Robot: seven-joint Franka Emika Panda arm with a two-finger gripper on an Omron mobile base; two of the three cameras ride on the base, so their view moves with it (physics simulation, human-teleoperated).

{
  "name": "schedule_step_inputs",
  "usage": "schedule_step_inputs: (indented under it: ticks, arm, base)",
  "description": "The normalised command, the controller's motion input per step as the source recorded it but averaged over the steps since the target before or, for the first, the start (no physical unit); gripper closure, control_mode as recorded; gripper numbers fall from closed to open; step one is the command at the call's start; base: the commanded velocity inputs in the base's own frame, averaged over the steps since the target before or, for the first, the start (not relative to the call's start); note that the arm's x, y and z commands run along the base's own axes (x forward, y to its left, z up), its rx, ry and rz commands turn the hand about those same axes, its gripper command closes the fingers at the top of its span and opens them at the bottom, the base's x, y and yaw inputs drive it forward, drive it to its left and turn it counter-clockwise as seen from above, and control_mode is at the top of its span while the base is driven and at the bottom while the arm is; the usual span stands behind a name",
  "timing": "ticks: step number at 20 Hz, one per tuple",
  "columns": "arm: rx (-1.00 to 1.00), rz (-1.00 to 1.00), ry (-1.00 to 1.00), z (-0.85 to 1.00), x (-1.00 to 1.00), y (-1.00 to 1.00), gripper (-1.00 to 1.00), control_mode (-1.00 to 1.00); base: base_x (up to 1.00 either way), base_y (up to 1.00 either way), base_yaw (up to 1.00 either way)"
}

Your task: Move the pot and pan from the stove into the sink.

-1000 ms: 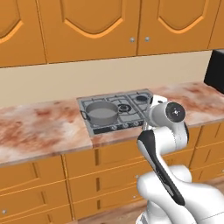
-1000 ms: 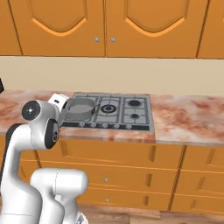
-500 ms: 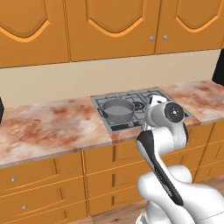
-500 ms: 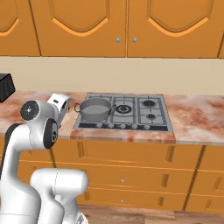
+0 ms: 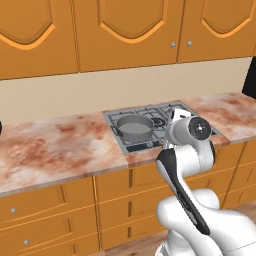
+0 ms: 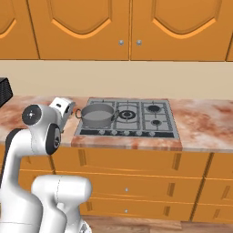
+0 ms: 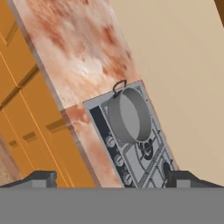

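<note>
The arm [image 5: 182, 165] rises nearest the cameras, folded at the elbow in front of the lower cabinets [image 6: 132, 177], with its hand held back from the counter edge. The gripper [image 7: 111, 177] carries nothing; in the hand view its two dark fingertips [image 7: 41, 177] stand far apart at the bottom, spread wide, with the counter front and the stove between them in the distance.

Past the hand runs the mottled reddish counter [image 5: 55, 147], above a row of orange drawers. Set into it is the stove [image 6: 136, 120], silver-grey with black grates, round burners and a row of knobs [image 6: 129, 132] along its front edge.

The pot [image 6: 97, 114] sits upright on the stove's front left burner, well apart from the gripper. It is a wide, low grey metal pot with straight sides and a small dark loop handle on each side, and it looks empty. In the left base view the pot [image 5: 134, 128] stands just left of the arm's wrist joint as seen from there; in the hand view the pot [image 7: 130, 114] appears rolled over with the whole scene, one loop handle pointing toward the bare counter.

Behind the stove is a plain beige wall [image 6: 136, 73], and above it orange upper cabinets [image 5: 125, 30] with arched door panels and small round knobs. A dark object [image 6: 3, 91] sits on the counter at the far left of the right base view, too cut off to identify.
</note>
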Motion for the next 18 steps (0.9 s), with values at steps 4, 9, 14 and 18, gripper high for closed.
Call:
schedule_step_inputs:
  ticks: [4, 9, 14, 18]
  arm:
    - [0.0, 0.0, 0.0, 0.0, 0.0, 0.0, -1.0, -1.0]
    - [0.0, -0.01, 0.04, -0.02, 0.55, 0.0, -1.0, -1.0]
    - [0.0, -0.02, 0.08, -0.04, 0.8, 0.0, -1.0, -1.0]
    - [0.0, -0.02, 0.08, -0.04, 0.73, 0.01, -1.0, -1.0]
  base:
    - [0.0, 0.0, 0.0]
    - [0.0, 0.0, 0.0]
    - [0.0, 0.0, 0.0]
    - [0.0, 0.0, 0.0]
